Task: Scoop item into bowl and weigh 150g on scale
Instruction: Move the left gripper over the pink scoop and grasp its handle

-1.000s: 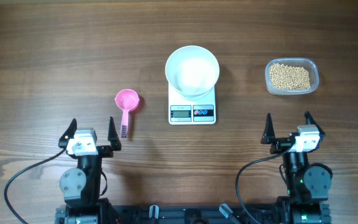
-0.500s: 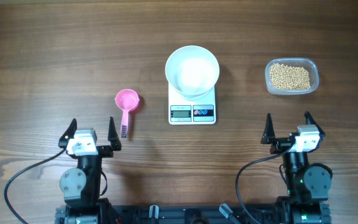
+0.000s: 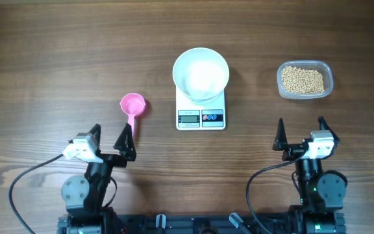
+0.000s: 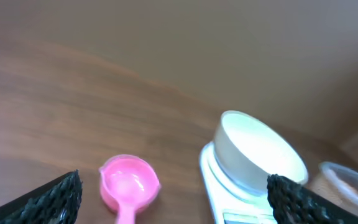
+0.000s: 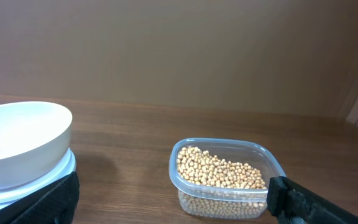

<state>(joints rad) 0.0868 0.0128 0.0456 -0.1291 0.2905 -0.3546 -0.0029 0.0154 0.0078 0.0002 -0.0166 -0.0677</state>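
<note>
Left gripper (image 3: 112, 128) is standing wide open, holding nothing, and angling toward the pink scoop (image 3: 133, 104). From overhead, one finger is overlapping the end of the scoop's handle; can't tell if it's touching. Right gripper (image 3: 300, 121) is also gaping fully, empty, sitting over the near side of the table (image 3: 44, 52) and pointing toward the clear tub (image 3: 330, 83).

Beans (image 3: 302, 79) are all lying in that tub at the far right, well apart from the scale (image 3: 200, 118). White bowl (image 3: 200, 73) is resting on the scale, covering most of its platform, its inside showing plain white. Scale's display and button panel are facing the arms, but digits and button markings are coming out too small to read. Scoop is lying cup-up just left of the scale, handle pointing back at the left arm.
</note>
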